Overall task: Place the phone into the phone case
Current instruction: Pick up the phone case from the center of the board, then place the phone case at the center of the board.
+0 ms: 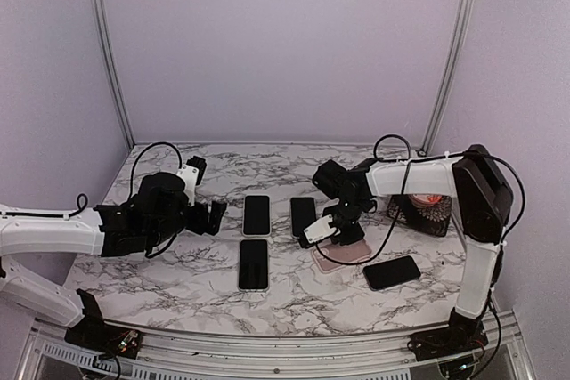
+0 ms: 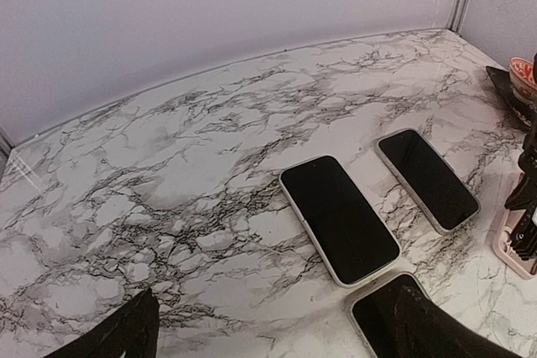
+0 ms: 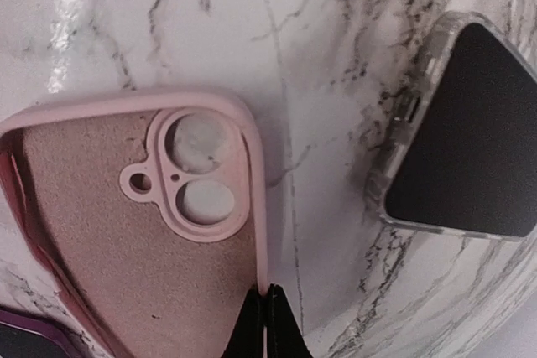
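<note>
An empty pink phone case (image 3: pixel 109 241) lies inside-up on the marble table, its camera cut-out (image 3: pixel 191 175) showing. My right gripper (image 3: pixel 267 318) is shut on the case's thin right side wall; in the top view that gripper (image 1: pixel 335 230) stands over the case (image 1: pixel 346 256). Three phones lie screen-up in the middle (image 1: pixel 256 214) (image 1: pixel 254 263) (image 1: pixel 304 215), and a dark one (image 1: pixel 392 271) lies right of the case. My left gripper (image 2: pixel 277 343) is open and holds nothing, hovering left of the phones (image 2: pixel 338 217) (image 2: pixel 426 179); its right finger covers part of a third phone (image 2: pixel 373 312).
A patterned red bowl on a dark pad (image 1: pixel 426 210) sits at the right, behind the right arm. A phone corner (image 3: pixel 470 148) lies close to the right of the case. A purple edge (image 3: pixel 21 334) shows at the bottom left of the right wrist view.
</note>
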`<state>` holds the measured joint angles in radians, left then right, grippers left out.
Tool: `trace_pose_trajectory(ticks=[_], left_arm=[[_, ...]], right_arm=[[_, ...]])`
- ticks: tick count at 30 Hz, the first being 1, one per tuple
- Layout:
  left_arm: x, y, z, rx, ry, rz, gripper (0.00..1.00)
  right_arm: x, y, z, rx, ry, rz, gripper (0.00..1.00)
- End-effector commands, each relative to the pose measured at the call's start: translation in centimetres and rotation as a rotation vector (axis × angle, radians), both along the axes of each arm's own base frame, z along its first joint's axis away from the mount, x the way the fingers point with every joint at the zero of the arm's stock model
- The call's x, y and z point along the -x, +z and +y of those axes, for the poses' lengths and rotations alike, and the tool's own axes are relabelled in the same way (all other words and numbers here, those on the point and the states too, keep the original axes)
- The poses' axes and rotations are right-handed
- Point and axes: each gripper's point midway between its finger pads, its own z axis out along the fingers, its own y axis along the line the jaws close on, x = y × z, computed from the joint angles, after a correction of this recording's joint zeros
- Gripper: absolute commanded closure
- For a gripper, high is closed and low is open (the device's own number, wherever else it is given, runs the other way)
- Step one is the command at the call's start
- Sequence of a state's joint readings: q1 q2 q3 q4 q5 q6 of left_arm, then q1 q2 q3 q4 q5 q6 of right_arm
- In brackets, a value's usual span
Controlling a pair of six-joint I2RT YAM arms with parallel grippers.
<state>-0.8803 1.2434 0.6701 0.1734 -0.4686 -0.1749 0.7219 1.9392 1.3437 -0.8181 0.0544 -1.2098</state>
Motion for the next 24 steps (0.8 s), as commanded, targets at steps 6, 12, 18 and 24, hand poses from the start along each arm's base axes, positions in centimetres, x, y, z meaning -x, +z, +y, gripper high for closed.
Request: trace_pose_trajectory(ticks=[6,12,18,24], left_arm=[[0.0,1.7,1.4,0.054,0.078,0.010,0.01],[-0.1,1.3,2.6,0.053,0.180,0.084,0.01],[0.1,1.4,3.2,0.132,0.248,0.111,0.01],[-0.1,1.6,4.3,0.200,0.364,0.129,0.01]], right_arm=[[-2.1,19.4,9.0,-0.692,-0.293,-0.332,1.00],[-2.6,29.8,6.7,-1.281,-0.991,-0.236,1.00],[-0.7,28.1,6.0,-1.276,-1.476,-0.001,1.00],[1.3,22.1,2.7,-1.074,-1.838,0.038,1.00]])
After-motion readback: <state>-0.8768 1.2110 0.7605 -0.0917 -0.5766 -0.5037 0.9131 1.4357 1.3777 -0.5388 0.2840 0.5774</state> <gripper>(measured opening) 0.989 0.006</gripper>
